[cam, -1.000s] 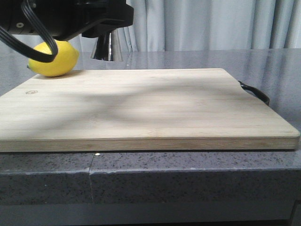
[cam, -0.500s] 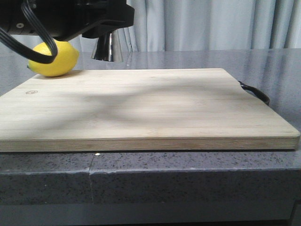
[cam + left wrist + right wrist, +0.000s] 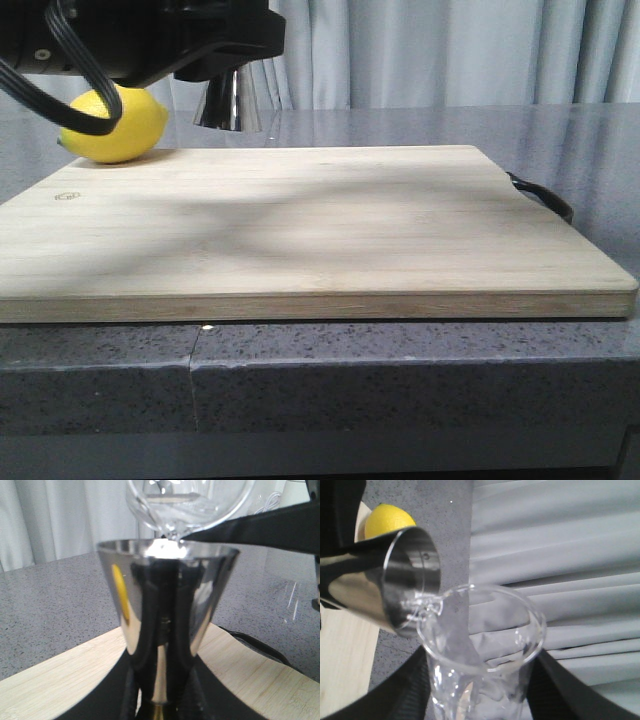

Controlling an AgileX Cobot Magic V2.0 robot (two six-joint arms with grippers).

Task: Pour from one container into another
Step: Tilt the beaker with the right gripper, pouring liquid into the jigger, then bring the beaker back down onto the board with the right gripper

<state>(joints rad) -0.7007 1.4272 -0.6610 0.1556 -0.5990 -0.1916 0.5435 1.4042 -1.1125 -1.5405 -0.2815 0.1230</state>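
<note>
In the left wrist view, my left gripper (image 3: pixel 161 701) is shut on the waist of the steel jigger (image 3: pixel 167 595), which stands upright above the board. The clear glass beaker (image 3: pixel 186 500) is tipped over the jigger's rim, with its lip touching or just above the rim. Clear liquid sits at the lip. In the right wrist view, my right gripper (image 3: pixel 480 692) is shut on the beaker (image 3: pixel 481 640), with dark fingers (image 3: pixel 395 690) on both sides. The beaker's lip reaches into the open mouth of the jigger (image 3: pixel 390 587). The front view shows only the jigger's lower cone (image 3: pixel 228 100) under black arm parts (image 3: pixel 150 35).
A yellow lemon (image 3: pixel 115 124) lies on the far left corner of the wooden cutting board (image 3: pixel 320 230), close to the jigger. The board rests on a grey speckled counter (image 3: pixel 400 370), with a black handle (image 3: pixel 545 196) at its right side. Grey curtains (image 3: pixel 450 50) hang behind.
</note>
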